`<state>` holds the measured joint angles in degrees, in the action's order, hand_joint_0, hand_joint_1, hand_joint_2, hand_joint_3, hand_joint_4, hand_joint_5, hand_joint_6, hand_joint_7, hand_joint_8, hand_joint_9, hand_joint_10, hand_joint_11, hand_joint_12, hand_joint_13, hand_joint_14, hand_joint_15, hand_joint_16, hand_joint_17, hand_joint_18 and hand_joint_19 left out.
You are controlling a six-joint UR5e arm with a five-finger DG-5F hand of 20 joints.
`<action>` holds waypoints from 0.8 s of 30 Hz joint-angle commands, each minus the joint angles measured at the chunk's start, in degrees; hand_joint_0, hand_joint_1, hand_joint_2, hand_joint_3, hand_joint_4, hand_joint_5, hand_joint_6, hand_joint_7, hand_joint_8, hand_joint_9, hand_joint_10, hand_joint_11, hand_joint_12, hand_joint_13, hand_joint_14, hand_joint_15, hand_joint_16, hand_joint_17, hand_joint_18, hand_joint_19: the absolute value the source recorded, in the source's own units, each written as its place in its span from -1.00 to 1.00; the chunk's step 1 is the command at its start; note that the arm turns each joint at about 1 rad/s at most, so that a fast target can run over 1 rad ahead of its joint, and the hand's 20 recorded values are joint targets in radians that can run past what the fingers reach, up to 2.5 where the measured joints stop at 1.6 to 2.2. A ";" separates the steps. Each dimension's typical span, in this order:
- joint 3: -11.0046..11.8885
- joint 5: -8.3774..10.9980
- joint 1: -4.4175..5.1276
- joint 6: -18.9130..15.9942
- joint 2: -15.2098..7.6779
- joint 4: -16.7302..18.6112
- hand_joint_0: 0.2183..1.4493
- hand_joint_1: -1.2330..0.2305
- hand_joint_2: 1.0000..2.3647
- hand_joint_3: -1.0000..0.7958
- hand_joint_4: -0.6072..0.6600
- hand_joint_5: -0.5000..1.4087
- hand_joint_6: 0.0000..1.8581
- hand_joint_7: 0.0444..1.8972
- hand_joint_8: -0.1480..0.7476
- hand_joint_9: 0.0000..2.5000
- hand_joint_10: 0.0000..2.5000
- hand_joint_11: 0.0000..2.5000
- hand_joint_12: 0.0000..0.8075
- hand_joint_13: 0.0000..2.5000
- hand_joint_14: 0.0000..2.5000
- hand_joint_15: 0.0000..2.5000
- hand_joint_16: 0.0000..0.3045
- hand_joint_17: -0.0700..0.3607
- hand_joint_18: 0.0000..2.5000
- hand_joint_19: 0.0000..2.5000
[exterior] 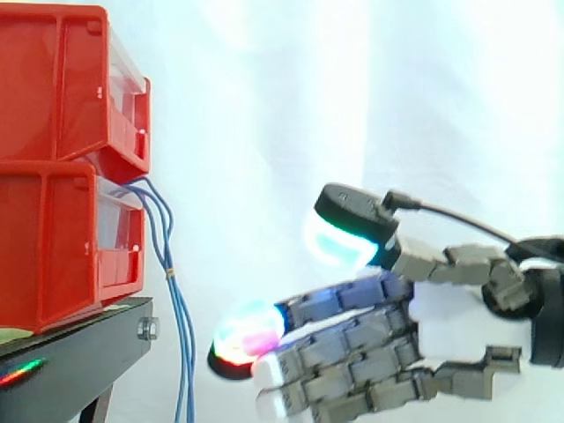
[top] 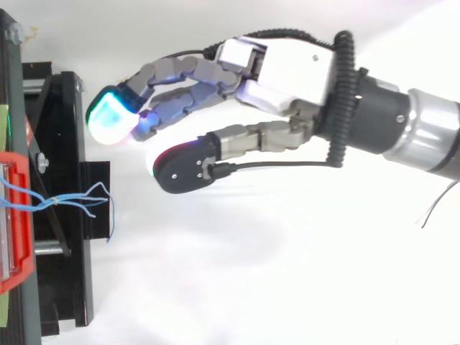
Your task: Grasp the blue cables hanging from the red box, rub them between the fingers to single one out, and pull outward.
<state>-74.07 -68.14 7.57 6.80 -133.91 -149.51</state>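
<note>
Vertically hanging blue cables point(exterior: 182, 352), hand point(top: 287, 68) nearby, fingers extended

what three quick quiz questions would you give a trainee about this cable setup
1. True or false: the hand is already shut on the blue cables.
2. Where do the cables come out? A the hand's wrist, B the front of the lower red bin, C the white curtain.
3. Fill in: in the side view the cables hang down past the edge of the black ____.

Key: 1 false, the hand is open and apart from the cables. 2 B. 3 stand.
</note>
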 commanded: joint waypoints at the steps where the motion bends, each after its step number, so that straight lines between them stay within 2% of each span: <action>1: 2.09 -1.73 -0.01 -2.23 -2.94 0.71 -0.51 -0.16 -1.00 -0.44 0.39 -0.65 -0.46 -0.25 -0.09 -0.39 -1.00 -0.90 -0.13 -0.53 -0.99 -0.84 -0.65 -0.11 -0.69 -0.83; 2: 3.06 -2.52 -0.01 -3.02 -3.38 0.36 -0.51 -0.16 -1.00 -0.44 0.39 -0.65 -0.46 -0.25 -0.09 -0.39 -1.00 -0.89 -0.13 -0.53 -0.99 -0.84 -0.65 -0.11 -0.69 -0.83; 5: 3.32 -2.78 -0.01 -3.29 -3.38 0.36 -0.51 -0.16 -1.00 -0.44 0.39 -0.65 -0.46 -0.25 -0.09 -0.38 -1.00 -0.90 -0.13 -0.52 -0.99 -0.84 -0.65 -0.12 -0.68 -0.82; 10: 3.41 -2.78 0.07 -2.85 -3.38 0.62 -0.51 -0.16 -1.00 -0.44 0.40 -0.64 -0.46 -0.25 -0.08 -0.37 -1.00 -0.89 -0.14 -0.51 -0.99 -0.83 -0.65 -0.12 -0.67 -0.82; 17: 3.41 -2.34 0.34 -0.91 -3.90 3.08 -0.51 -0.16 -1.00 -0.44 0.40 -0.64 -0.46 -0.25 -0.07 -0.35 -1.00 -0.89 -0.13 -0.49 -0.99 -0.83 -0.65 -0.12 -0.66 -0.81; 24: 3.41 -2.52 0.43 0.05 -3.99 3.43 -0.50 -0.15 -1.00 -0.43 0.41 -0.64 -0.46 -0.25 -0.07 -0.34 -1.00 -0.89 -0.13 -0.48 -0.99 -0.83 -0.65 -0.12 -0.64 -0.81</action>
<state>-70.63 -70.58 7.97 6.09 -137.83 -146.28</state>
